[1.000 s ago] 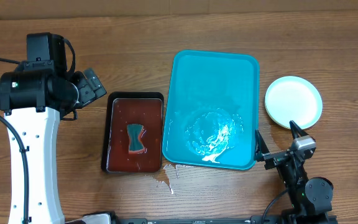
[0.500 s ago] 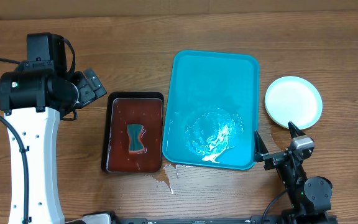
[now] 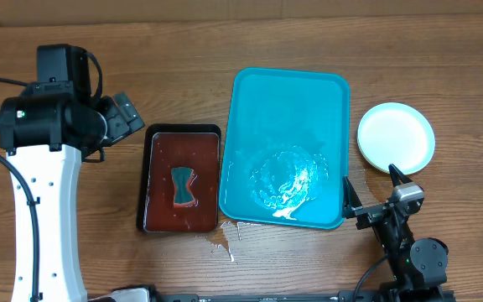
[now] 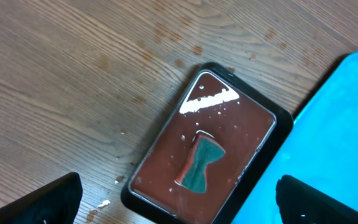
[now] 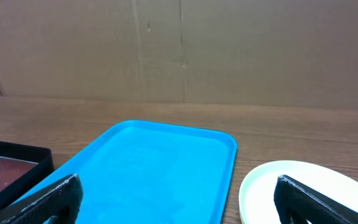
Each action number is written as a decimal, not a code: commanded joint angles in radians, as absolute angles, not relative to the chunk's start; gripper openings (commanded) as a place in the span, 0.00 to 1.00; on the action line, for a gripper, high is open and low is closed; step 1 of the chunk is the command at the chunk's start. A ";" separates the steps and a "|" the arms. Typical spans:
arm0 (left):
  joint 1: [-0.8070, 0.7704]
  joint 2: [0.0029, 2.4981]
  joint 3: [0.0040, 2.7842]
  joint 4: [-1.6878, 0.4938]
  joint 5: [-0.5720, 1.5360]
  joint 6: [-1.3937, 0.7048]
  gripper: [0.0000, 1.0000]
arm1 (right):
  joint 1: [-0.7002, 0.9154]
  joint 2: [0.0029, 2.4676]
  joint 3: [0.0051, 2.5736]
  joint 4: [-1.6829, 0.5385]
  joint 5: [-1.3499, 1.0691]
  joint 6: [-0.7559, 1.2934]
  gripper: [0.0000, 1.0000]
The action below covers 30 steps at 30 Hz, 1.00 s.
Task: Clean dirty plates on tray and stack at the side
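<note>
Plates (image 3: 396, 137): you see one white stack, right of tray; count unclear.
Tray (image 3: 288, 92): one, blue, wet.
Brown tray (image 3: 183, 128): one, holding one sponge (image 3: 183, 185).
Left fingers (image 4: 55, 199): spread.
Right fingers (image 5: 48, 199): spread.

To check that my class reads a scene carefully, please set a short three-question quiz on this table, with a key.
1. True or false: a plate lies on the blue tray.
2. In the overhead view, on which side of the blue tray does the white plate sit?
3. Where is the sponge? A: in the dark brown tray; B: on the blue tray; C: on the white plate.
Key: 1 false; 2 the right side; 3 A.
</note>
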<state>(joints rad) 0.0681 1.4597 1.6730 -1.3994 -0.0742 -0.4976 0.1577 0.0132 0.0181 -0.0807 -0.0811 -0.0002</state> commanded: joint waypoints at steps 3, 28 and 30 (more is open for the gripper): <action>-0.003 1.346 1.684 -1.393 -0.109 -0.490 1.00 | 0.162 0.006 0.008 -0.077 -0.080 -0.001 1.00; 0.004 0.437 0.785 -0.485 0.001 -0.196 1.00 | 0.162 0.006 0.008 -0.077 -0.080 -0.001 1.00; 0.008 0.375 0.697 -0.414 0.014 -0.190 1.00 | 0.162 0.006 0.008 -0.077 -0.080 -0.001 1.00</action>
